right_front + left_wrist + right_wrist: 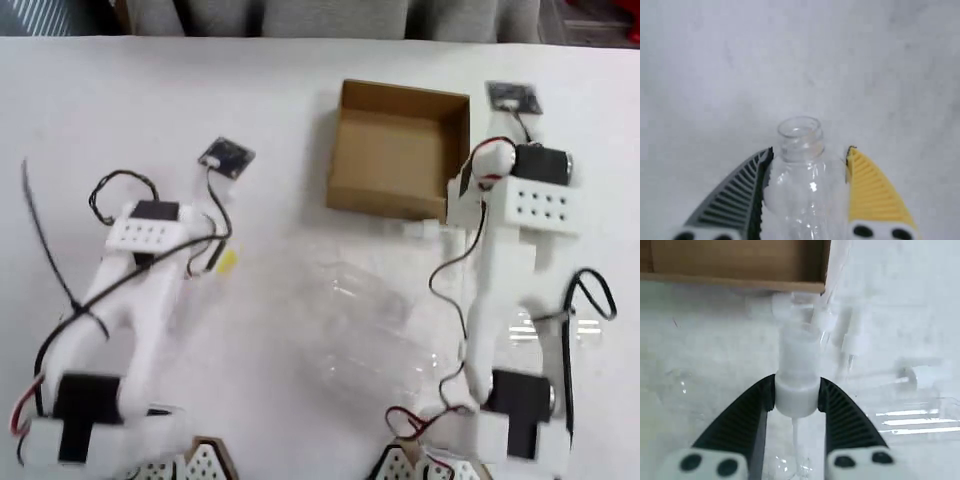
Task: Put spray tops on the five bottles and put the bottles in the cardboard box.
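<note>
the left gripper [810, 150] has its grey finger and its yellow finger drawn in against the two sides of a clear bottle [806, 192], gripping it at the shoulder just under the neck. the jaws stand only as far apart as the bottle is wide, with both ribbed pads touching the plastic. the bottle's neck is open, with no top on it, and pokes out past the fingertips over bare table [715, 75].

the right gripper [796, 382] has its two black fingers pinched on a white spray top [797, 365], one on each side of its wide collar. the gap between the jaws is narrow, just the width of the collar. a thin tube [795, 432] hangs from the top, down between the fingers.

beyond this top lies the box [735, 284], open side up, with several loose tops [855, 342] on the table just beside its near corner.

in the high view the box [385, 200] sits at the far middle of the table, the right arm next to it. more clear bottles [365, 320] lie on their sides between the two arms, near the box but outside it.
</note>
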Available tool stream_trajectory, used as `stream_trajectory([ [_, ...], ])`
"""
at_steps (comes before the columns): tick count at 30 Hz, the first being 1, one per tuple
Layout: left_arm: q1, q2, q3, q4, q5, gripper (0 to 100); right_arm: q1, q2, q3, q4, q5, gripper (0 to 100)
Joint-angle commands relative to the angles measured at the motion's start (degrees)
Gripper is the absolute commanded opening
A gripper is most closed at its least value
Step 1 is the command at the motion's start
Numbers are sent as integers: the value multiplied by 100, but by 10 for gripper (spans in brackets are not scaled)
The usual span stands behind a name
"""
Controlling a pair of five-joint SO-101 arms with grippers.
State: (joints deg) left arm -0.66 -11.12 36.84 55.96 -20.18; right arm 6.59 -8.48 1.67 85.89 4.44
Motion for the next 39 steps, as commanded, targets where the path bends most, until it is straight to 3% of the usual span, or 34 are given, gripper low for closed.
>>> stream_trajectory([
  [1,409,-1279,-70,-167,396,102,31,-725,-53,-585,-448,20],
  [7,1420,-2316,-62,-501,1125,103,-356,-1033,-53,-1974,-510,21],
  [16,2299,-2396,580,-2215,1996,103,-813,-1543,-835,-3591,-352,17],
  [21,2431,-2413,1846,-4062,1969,103,-1244,-2325,-756,-3442,-1565,21],
  [24,2404,-2413,2303,-4738,1969,103,-1508,-2782,-545,-3292,-1952,21],
  [31,2422,-2712,2620,-5002,1960,103,-1710,-3618,316,-3310,-2558,17],
  [39,2932,-4848,3982,-5046,1960,99,-1710,-4321,1530,-3881,-2892,17],
])
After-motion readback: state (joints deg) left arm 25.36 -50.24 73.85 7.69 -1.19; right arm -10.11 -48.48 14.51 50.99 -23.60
